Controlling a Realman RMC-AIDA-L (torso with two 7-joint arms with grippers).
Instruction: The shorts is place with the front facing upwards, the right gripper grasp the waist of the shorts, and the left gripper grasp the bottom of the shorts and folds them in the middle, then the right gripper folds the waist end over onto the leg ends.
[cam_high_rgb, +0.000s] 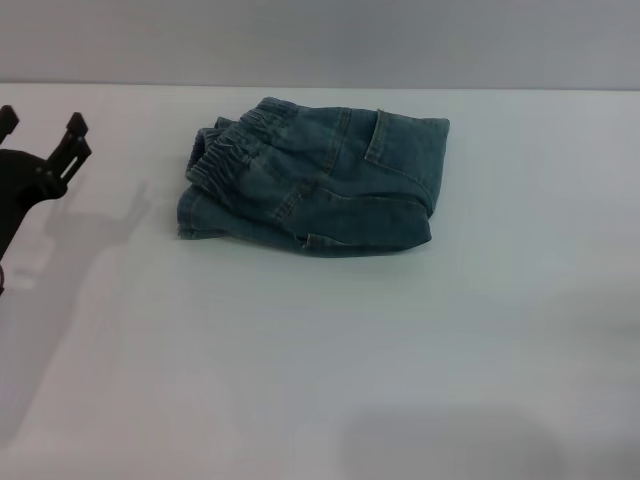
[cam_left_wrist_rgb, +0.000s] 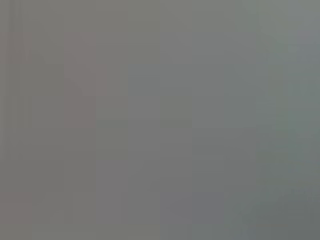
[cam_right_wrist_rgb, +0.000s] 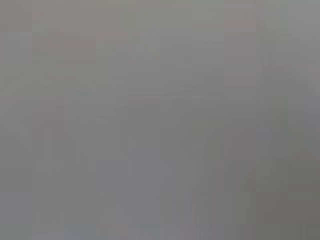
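Head view: shorts lie folded compact at far centre of counter, waistband atop, folds likely finished | left pincer spread wide, empty, parked far left | right pincer unseen; wrist views blank.

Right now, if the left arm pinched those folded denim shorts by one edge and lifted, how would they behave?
The shorts would probably go floppy and unfold, since the layers lie loosely stacked on the table. The thick denim and gathered waistband suggest some weight, so they would likely sag. The left gripper sits well clear, jaws apart.
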